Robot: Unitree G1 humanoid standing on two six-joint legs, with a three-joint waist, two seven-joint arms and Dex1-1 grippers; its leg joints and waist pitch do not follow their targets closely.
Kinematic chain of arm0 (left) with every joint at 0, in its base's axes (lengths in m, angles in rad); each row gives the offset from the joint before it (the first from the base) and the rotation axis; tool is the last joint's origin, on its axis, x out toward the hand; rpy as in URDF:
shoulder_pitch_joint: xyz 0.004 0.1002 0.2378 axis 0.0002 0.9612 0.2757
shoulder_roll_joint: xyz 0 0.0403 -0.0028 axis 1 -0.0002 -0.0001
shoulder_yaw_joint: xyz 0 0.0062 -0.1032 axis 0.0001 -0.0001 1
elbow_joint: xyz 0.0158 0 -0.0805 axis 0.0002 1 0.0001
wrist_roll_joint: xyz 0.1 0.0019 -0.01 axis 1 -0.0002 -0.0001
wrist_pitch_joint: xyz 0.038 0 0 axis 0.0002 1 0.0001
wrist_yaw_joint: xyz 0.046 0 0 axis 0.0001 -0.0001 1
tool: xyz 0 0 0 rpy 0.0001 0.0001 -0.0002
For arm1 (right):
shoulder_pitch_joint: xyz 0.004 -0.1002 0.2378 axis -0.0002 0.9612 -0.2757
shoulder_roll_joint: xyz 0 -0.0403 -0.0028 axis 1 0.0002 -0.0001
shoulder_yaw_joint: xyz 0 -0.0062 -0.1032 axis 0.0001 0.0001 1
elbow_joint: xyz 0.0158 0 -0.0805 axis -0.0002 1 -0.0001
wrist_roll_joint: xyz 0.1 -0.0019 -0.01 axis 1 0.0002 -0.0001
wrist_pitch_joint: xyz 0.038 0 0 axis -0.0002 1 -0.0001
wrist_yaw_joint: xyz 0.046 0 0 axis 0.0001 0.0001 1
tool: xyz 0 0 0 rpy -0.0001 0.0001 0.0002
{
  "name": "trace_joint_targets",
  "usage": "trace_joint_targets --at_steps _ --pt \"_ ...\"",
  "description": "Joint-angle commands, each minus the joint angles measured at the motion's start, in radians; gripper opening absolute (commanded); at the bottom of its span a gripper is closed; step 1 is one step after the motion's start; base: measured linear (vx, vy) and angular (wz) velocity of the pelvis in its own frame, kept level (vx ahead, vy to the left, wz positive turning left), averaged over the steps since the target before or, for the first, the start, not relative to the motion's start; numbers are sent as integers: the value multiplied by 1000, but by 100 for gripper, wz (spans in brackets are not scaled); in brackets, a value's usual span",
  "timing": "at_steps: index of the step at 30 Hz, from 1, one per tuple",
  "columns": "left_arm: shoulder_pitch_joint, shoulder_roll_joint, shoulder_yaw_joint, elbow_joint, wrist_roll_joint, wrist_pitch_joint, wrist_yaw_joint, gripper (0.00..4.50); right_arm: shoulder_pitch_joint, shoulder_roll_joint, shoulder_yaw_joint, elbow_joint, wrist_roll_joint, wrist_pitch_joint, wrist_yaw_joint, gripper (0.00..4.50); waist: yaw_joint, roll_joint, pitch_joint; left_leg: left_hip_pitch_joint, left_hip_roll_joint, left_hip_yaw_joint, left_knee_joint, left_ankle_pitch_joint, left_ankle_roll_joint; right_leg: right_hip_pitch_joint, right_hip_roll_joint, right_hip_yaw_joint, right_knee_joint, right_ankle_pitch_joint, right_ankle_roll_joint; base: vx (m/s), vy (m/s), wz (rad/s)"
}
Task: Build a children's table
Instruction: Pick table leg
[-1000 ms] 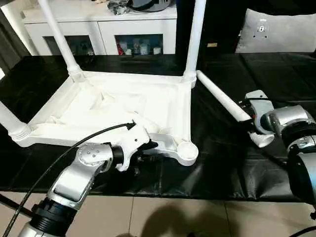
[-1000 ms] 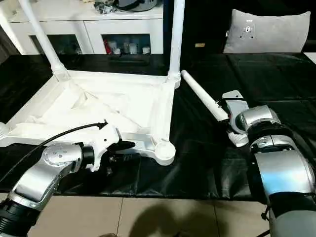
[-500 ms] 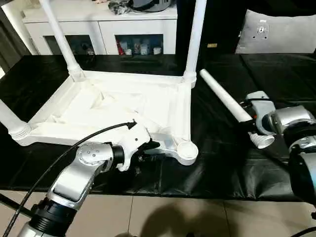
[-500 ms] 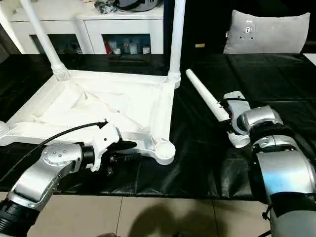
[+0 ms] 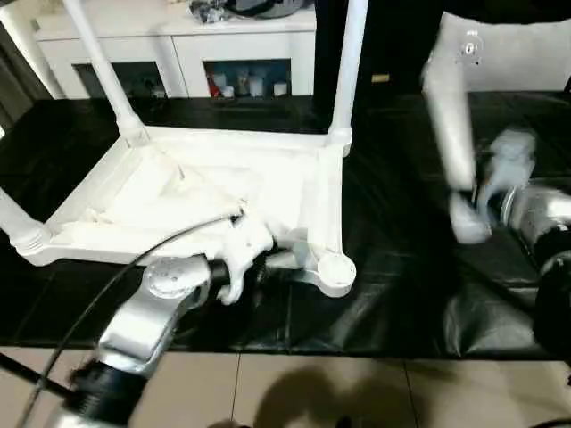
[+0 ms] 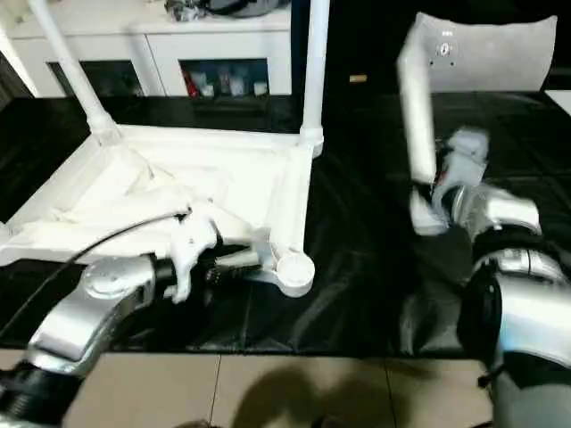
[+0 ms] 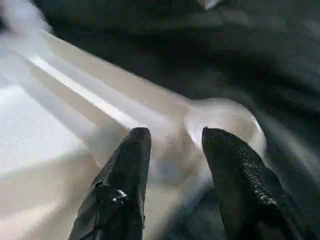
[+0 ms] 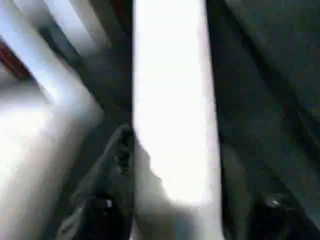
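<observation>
The white table top (image 5: pixel 205 192) lies upside down on the black cloth. Legs stand in three of its corner sockets: far left (image 5: pixel 100 67), far right (image 5: pixel 348 62) and near left (image 5: pixel 13 218). The near right socket (image 5: pixel 335 267) is empty. My left gripper (image 5: pixel 268 260) is at the near rim beside that socket, and its fingers (image 7: pixel 130 165) are open just above the rim bar, not holding it. My right gripper (image 5: pixel 477 192) is shut on the fourth leg (image 5: pixel 451 125), near its thick lower end. That leg stands almost upright above the cloth, to the right of the table top, and shows between the fingers (image 8: pixel 112 165) as a broad white tube (image 8: pixel 172 110).
A white cabinet (image 5: pixel 178 40) with glass doors stands behind the work surface. A grey cushion (image 5: pixel 522 62) lies at the back right. The black cloth (image 5: pixel 393 294) ends at a front edge, with tiled floor (image 5: pixel 294 392) below it.
My right gripper has swung the fourth leg up from lying slanted on the cloth to almost upright. The left gripper has stayed at the near rim.
</observation>
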Motion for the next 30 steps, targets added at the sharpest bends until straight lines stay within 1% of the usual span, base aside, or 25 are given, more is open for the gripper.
trace_joint_targets --at_steps 1,2,3,4,5,6,7,8,9,10,11,12,13,14,15,16,17,18,20,22,24,26,27,28,30 --pt "-32 -22 45 11 -36 -14 42 231 49 40 -88 -148 146 16 135 190 9 -23 -75 -4 36 -6 -59 -147 132 69 -47 34 -71 -295 -196 0 0 0" --pt "-37 -31 52 10 -46 -8 46 231 68 53 -100 -187 178 26 173 190 9 -21 -75 -5 36 -5 -59 -143 136 70 -45 33 -70 -289 -198 0 0 0" --pt "-37 -31 52 10 -46 -8 46 231 68 53 -100 -187 178 26 173 190 14 -22 -76 -4 39 -4 -58 -139 142 67 -46 33 -72 -290 -197 0 0 0" --pt "-50 -57 71 2 -76 3 52 234 124 90 -109 -298 248 50 243 190 15 -22 -78 -6 38 -6 -58 -117 143 69 -45 32 -68 -276 -202 0 0 0" --pt "-61 -81 89 -4 -107 13 61 244 164 115 -107 -380 295 83 277 190 20 -22 -75 -5 40 -4 -58 -118 150 66 -47 33 -73 -285 -198 0 0 0" --pt "-71 -101 105 -9 -131 22 68 261 197 135 -105 -446 332 109 302 190 23 -22 -75 -5 38 -2 -57 -111 157 70 -46 35 -74 -277 -190 0 0 0" --pt "-102 -151 146 -15 -193 46 88 270 279 179 -87 -607 426 171 349 190 32 -23 -76 -7 38 -3 -57 -81 170 72 -46 38 -72 -246 -187 0 0 0" --pt "-118 -169 161 -11 -212 56 97 270 306 190 -74 -655 457 195 367 190 36 -28 -79 -5 44 -5 -58 -79 173 70 -47 37 -69 -246 -191 0 0 0" --pt "-118 -169 161 -11 -212 56 97 274 306 190 -74 -655 457 195 367 189 40 -25 -81 -3 47 -8 -60 -81 169 65 -48 34 -71 -269 -194 0 0 0" --pt "-157 -206 194 6 -258 73 121 285 355 208 -42 -743 509 245 399 189 39 -30 -77 -6 43 -7 -63 -95 149 65 -48 32 -76 -319 -184 0 0 0" --pt "-157 -206 194 6 -258 73 121 300 355 208 -42 -743 509 245 399 189 41 -28 -75 -2 41 -4 -62 -111 138 63 -48 33 -81 -349 -177 0 0 0" --pt "-211 -260 240 24 -348 111 148 309 413 222 12 -835 552 306 450 189 44 -28 -70 -1 38 -2 -62 -131 121 63 -48 34 -87 -394 -157 0 0 0" --pt "-226 -273 251 29 -373 120 155 315 431 229 25 -864 565 326 464 189 51 -29 -69 0 38 -3 -65 -144 114 61 -49 34 -95 -430 -134 0 0 0" --pt "-234 -281 254 31 -387 125 155 315 440 231 33 -877 572 336 472 189 52 -29 -68 1 37 -4 -66 -149 109 61 -49 34 -96 -447 -124 0 0 0" --pt "-253 -298 261 34 -415 135 156 338 459 236 52 -909 582 356 483 189 51 -33 -66 -2 34 -7 -69 -160 99 62 -49 31 -101 -486 -100 0 0 0" --pt "-272 -316 269 37 -443 151 157 338 474 244 67 -937 592 377 485 189 53 -32 -66 4 32 -7 -68 -162 89 58 -53 34 -108 -513 -81 0 0 0" --pt "-279 -325 276 36 -452 163 159 347 488 251 67 -963 605 393 474 189 54 -32 -67 1 33 -10 -71 -153 83 59 -52 33 -109 -512 -73 0 0 0" --pt "-279 -325 276 36 -452 163 159 352 488 251 67 -963 605 393 474 189 54 -33 -68 1 34 -9 -71 -146 81 58 -52 35 -109 -504 -70 0 0 0" --pt "-295 -340 280 36 -471 183 153 365 509 259 84 -995 608 409 469 189 54 -34 -68 -1 36 -11 -73 -134 79 59 -51 34 -107 -485 -68 0 0 0" --pt "-311 -351 293 40 -508 204 165 375 530 253 105 -1025 624 424 457 189 57 -31 -72 -2 39 -13 -73 -113 79 61 -53 36 -102 -441 -75 0 0 0" --pt "-312 -352 295 40 -511 206 166 392 532 252 108 -1028 625 426 456 189 55 -32 -72 -4 39 -14 -74 -108 85 62 -53 36 -100 -417 -84 0 0 0" --pt "-317 -354 301 38 -532 218 171 406 542 248 121 -1040 624 436 456 189 56 -31 -73 -2 40 -12 -73 -100 85 61 -54 37 -98 -394 -97 0 0 0" --pt "-318 -355 303 36 -541 224 176 415 550 247 130 -1050 620 443 456 189 58 -32 -73 -4 40 -13 -73 -91 88 63 -54 38 -96 -379 -101 0 0 0" --pt "-317 -358 308 34 -548 228 184 423 562 249 149 -1064 604 446 456 189 57 -36 -73 -5 40 -12 -73 -83 91 65 -54 39 -95 -368 -101 0 0 0" --pt "-318 -366 313 36 -543 223 202 434 572 246 180 -1073 562 431 455 189 58 -33 -73 -8 42 -13 -73 -72 95 65 -55 39 -93 -352 -107 0 0 0"
